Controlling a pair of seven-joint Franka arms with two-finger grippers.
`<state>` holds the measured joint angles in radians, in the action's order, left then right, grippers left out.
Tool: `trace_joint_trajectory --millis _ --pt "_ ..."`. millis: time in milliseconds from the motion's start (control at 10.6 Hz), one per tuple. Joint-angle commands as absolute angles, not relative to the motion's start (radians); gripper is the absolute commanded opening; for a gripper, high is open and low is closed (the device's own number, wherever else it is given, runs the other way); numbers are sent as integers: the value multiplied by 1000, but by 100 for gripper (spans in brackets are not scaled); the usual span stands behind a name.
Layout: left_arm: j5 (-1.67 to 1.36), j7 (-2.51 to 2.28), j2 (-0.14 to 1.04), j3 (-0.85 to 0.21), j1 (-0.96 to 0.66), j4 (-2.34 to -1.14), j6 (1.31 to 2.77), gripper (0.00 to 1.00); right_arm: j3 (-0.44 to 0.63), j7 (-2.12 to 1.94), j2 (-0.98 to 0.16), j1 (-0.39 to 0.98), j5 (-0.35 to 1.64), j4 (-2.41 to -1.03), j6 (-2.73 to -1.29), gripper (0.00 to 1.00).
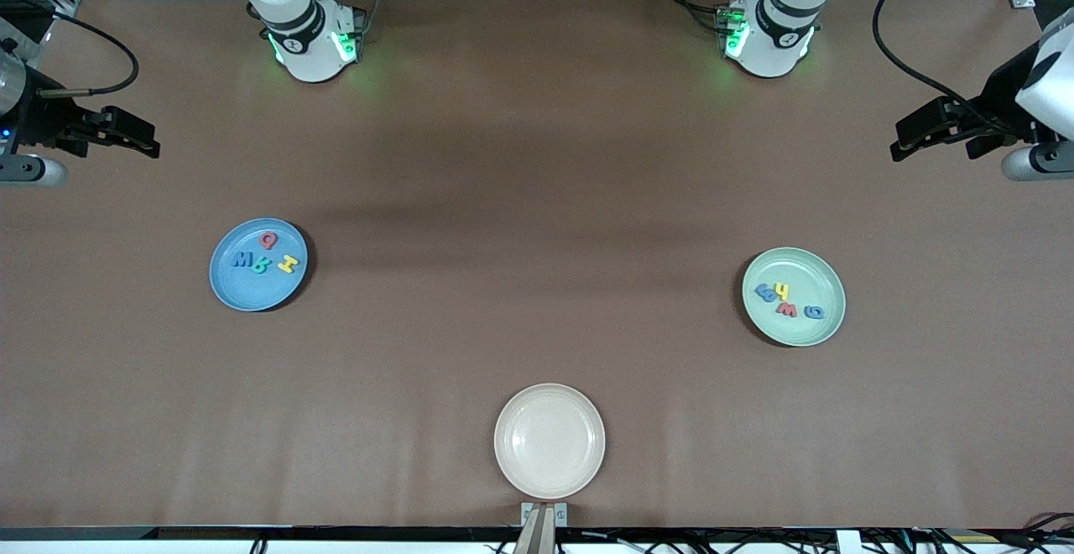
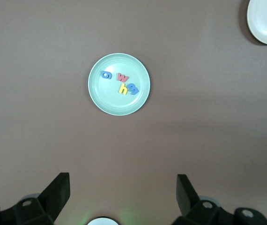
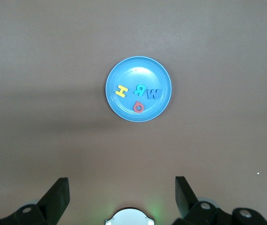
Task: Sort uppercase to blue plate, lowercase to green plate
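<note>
- Now the blue plate (image 1: 243, 290) sits toward the right arm's end of the table, and all four capital letters lie on it.
- On that plate the red Q (image 1: 268, 240) is farthest from the front camera; nearer lie the blue M (image 1: 242, 260), the teal-green R (image 1: 260, 265) and the yellow H (image 1: 288, 264), side by side in a loose row, with the R between the other two.
- The right wrist view shows the same plate (image 3: 124, 108) from above, with H (image 3: 121, 90), R (image 3: 139, 90), M (image 3: 152, 93) and Q (image 3: 138, 107) close together but apart.
- The green plate (image 1: 810, 327) sits toward the left arm's end of the table and holds the four small letters.
- There the yellow h (image 1: 782, 290) lies beside the blue comb-shaped letter (image 1: 764, 291); the red m (image 1: 787, 310) and the blue round letter (image 1: 813, 312) lie a little nearer the front camera.
- The left wrist view shows this plate (image 2: 112, 103) with the round letter (image 2: 106, 75), the red m (image 2: 123, 78), the h (image 2: 123, 88) and the comb-shaped letter (image 2: 133, 88); the last two touch or nearly touch.
- A cream plate (image 1: 512, 470) lies bare near the table's front edge, between the two ends, well apart from both coloured plates.
- The right gripper (image 1: 134, 136) waits up in the air over its end of the table, fingers spread and grasping nothing.
- The left gripper (image 1: 919, 136) waits likewise over its own end, fingers spread and empty.
</note>
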<state>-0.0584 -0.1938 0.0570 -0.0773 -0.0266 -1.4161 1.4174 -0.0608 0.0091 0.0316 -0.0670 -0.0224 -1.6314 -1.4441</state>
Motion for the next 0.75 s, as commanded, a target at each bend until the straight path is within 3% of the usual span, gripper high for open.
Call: trace_joint_trajectory --millis 0,660 --pt "-35 -236 57 -80 -28 -1408 1405 100 -75 2 46 -86 -8 -1629 -1439 100" --pt "80 -229 67 -94 -48 -1407 1460 100 -75 2 48 -86 -8 -1631 -1447 100"
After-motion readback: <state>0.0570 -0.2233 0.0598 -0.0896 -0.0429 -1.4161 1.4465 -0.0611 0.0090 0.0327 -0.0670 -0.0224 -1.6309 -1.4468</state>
